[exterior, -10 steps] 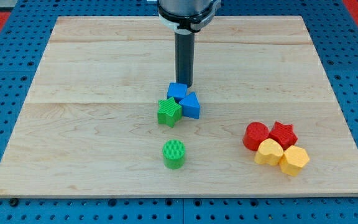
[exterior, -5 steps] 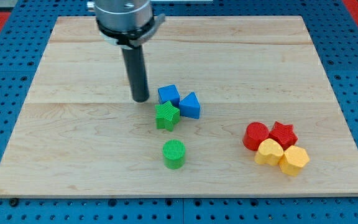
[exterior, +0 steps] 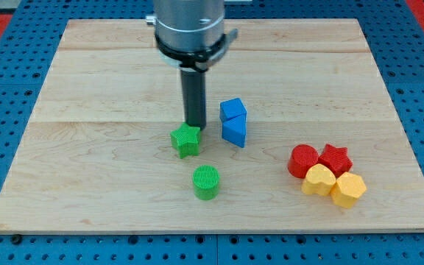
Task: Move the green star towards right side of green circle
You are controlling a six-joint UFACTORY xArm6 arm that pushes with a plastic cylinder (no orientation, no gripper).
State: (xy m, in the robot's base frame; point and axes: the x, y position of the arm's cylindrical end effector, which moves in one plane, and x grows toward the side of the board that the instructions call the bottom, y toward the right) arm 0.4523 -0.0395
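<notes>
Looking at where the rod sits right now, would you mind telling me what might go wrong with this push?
1. My tip touches the green star at its upper right, so pushing on likely drives it down-left, away from the green circle's right side.
2. A downward push could knock the star into the circle, shifting the reference.
3. Repositioning rightward risks clipping the two blue blocks close by.

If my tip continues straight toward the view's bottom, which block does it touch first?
Most likely the green star: my tip sits at its upper right edge, perhaps already touching. The green circle lies farther down.
</notes>
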